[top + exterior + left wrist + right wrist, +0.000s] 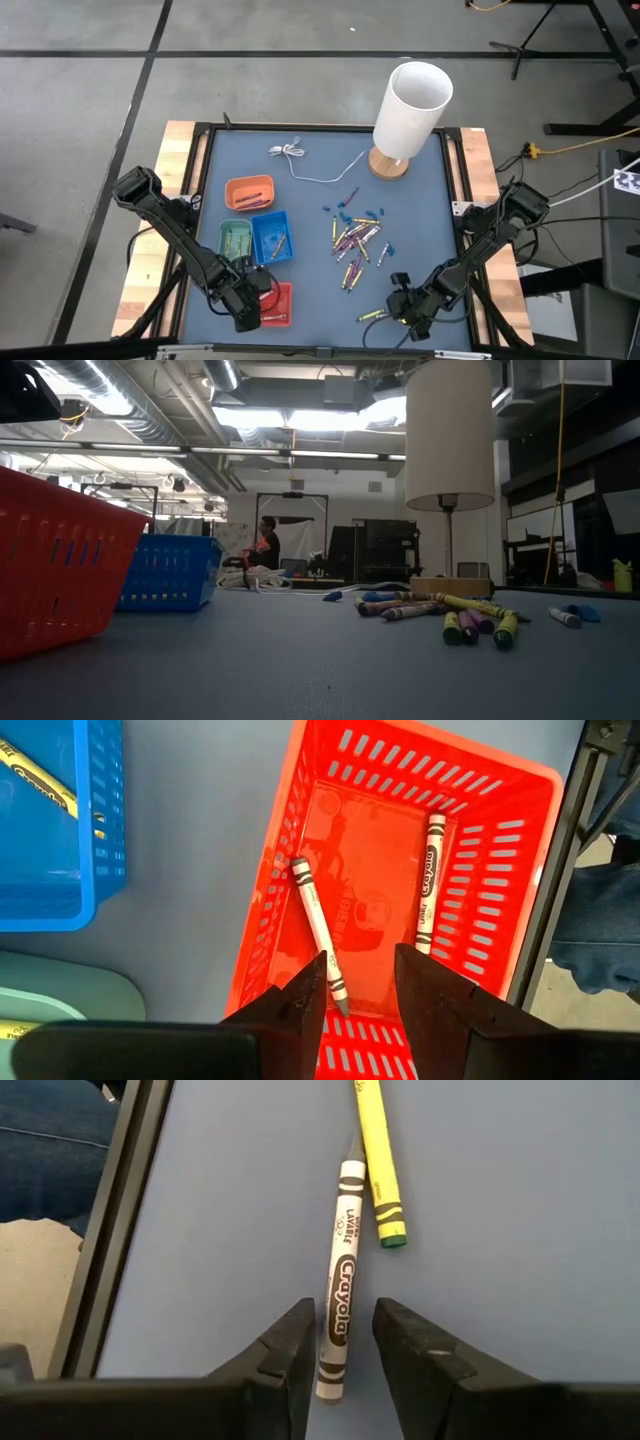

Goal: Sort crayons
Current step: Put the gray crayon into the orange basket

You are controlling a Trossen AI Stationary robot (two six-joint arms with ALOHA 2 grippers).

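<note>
From above, a blue mat (310, 210) is seen with a lamp (408, 115) at its far edge and a white cable (310, 165) beside it. Four trays are grouped on the left: orange (249, 193), green (235, 238), blue (271, 237) and red (277, 303). Loose crayons (355, 238) are scattered mid-mat. The left gripper (250, 312) is held at the red tray; the right gripper (403, 313) is lowered at the near edge, by a yellow crayon (372, 315).

At table height, the red tray (60, 560) and blue tray (168, 572) are seen on the left, the crayons (450, 615) on the right, with the lamp (449, 440) behind. A seated person (266, 543) is visible in the room beyond.

From the left wrist, the fingers (300, 1005) are parted and empty above the red tray (500, 850), in which two white crayons (318, 925) are lying apart.

From the right wrist, the fingers (290, 1345) are parted around a white crayon (340, 1305) lying flat on the mat, not yet clamped. A yellow crayon (375, 1165) is lying just beside its far end.
</note>
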